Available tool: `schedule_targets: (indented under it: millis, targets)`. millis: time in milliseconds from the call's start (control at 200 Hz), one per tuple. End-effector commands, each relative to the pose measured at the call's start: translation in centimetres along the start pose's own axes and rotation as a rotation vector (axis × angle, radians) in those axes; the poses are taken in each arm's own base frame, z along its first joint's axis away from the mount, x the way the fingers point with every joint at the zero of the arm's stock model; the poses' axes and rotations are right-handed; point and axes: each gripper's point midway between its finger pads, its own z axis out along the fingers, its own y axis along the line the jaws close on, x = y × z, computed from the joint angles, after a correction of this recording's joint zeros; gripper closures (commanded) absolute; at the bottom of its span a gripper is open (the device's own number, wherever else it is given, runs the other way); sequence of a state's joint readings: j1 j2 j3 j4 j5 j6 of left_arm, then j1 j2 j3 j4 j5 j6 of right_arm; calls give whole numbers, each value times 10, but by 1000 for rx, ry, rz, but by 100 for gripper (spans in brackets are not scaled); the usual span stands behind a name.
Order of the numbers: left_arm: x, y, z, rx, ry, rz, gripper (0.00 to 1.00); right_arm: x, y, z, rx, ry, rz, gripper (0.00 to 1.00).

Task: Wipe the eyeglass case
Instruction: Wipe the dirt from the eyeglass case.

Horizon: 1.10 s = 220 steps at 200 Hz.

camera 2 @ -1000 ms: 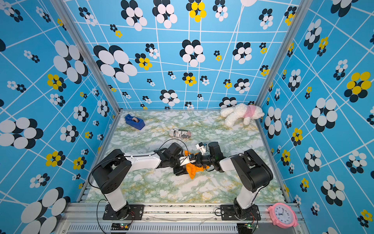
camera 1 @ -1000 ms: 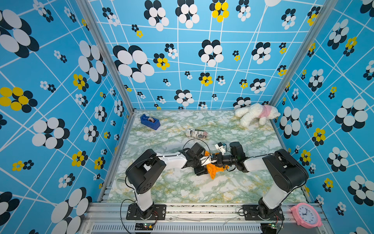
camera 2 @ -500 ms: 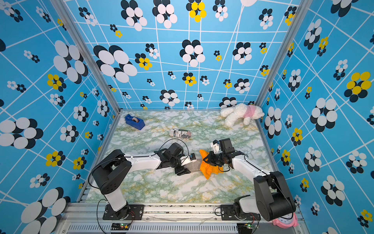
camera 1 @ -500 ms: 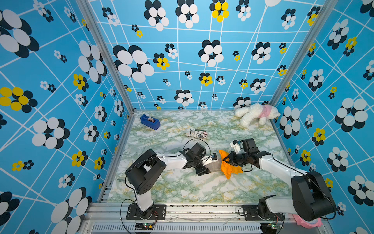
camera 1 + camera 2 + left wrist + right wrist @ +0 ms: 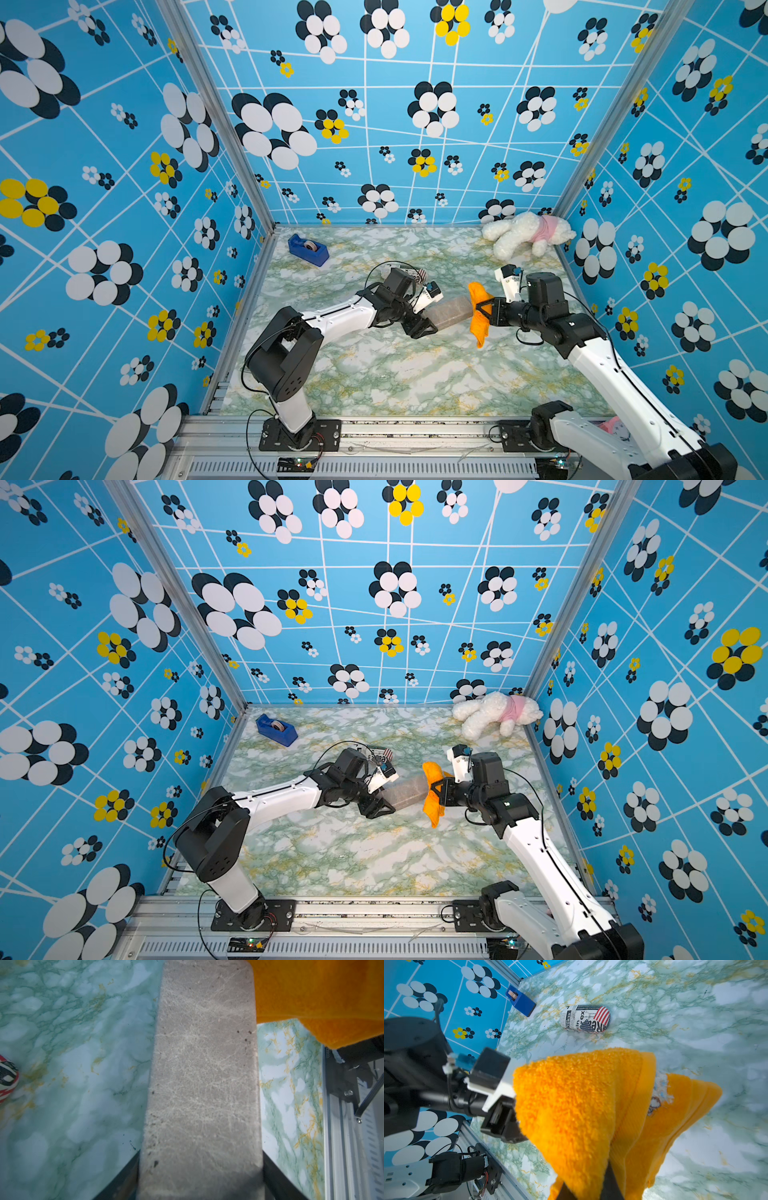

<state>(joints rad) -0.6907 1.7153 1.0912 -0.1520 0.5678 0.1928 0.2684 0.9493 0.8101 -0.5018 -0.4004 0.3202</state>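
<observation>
My right gripper (image 5: 484, 309) pulled orange cloth (image 5: 478, 328) out to eyeglass case (image 5: 451, 313) end, jaws clamped on cloth; left gripper (image 5: 432, 321) grips case. I judge wiping midway.

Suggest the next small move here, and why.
Probably slide the cloth along the case toward the left gripper. The right gripper has its jaws shut on the cloth, which sits only at the case's far end, while the left gripper's jaws clamp the other end, so most of the case's length lies uncovered between them.
</observation>
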Motion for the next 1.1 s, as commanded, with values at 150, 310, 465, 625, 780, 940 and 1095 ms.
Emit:
schedule_targets:
  millis: [150,310,465,625,780,940,1095]
  targets:
    - [-39,-31,-31,189,-84,-178,70,22,23,-11,23,-19,-113,100]
    - [-51,-34,-43,247,-100,-292,71,23,39,2,19,-4,-202,100]
    - [-60,-43,-54,285,-116,-324,71,27,59,21,-6,4,-284,100]
    - [-59,-51,-60,291,-112,-322,71,26,69,41,-30,45,-302,100]
    - [-60,-62,-67,342,-121,-314,71,21,49,39,95,48,-348,100]
    - [-59,-67,-68,361,-123,-299,71,15,34,24,184,42,-379,100]
    - [-59,-64,-65,360,-121,-299,71,17,69,31,9,64,-332,100]
